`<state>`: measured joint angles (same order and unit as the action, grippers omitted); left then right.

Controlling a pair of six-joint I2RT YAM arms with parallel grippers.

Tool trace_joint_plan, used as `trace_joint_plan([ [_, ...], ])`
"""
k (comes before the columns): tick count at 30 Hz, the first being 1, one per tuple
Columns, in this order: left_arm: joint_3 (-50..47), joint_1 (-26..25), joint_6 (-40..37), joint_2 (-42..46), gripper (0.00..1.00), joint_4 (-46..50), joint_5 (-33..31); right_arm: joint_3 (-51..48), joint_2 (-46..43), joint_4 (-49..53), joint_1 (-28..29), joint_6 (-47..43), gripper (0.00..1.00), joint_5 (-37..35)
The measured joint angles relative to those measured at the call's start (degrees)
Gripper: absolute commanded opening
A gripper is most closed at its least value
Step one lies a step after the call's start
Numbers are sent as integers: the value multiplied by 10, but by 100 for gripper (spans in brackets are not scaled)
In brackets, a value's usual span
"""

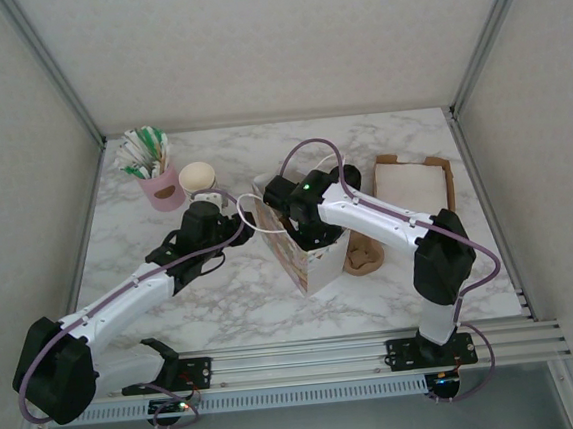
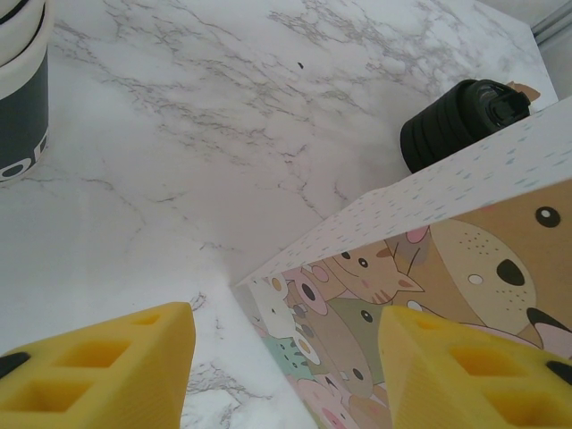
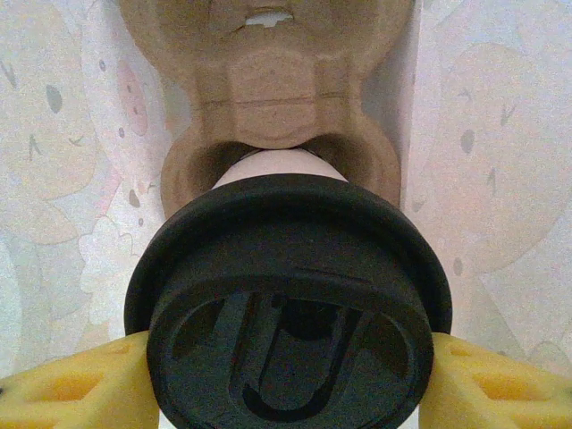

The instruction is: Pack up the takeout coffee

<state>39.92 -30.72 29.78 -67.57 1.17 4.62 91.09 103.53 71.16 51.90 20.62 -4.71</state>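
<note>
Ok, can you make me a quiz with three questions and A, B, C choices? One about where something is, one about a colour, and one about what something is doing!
1. Where is the takeout coffee?
A) inside the paper bag
B) on the napkins
C) in the pink holder

2. What colour are the fingers of the right tool?
A) red
B) yellow
C) green

3. How is the left tool?
A) shut tight
B) gripping a spoon
C) open

Answers:
1 A: the bag's printed walls and a pulp cup carrier surround the black lid.
2 B: yellow foam sits on both sides of the lid.
3 C: its fingers stand far apart at the bag's corner.
</note>
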Motion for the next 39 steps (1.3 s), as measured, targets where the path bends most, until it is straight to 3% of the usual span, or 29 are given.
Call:
trace_joint_plan([
  [15,0,0,0,0,57,0,0,12,5,12,0,3,77,3],
  [39,1,0,0,19,59,4,0,84,9,49,0,10,88,14],
])
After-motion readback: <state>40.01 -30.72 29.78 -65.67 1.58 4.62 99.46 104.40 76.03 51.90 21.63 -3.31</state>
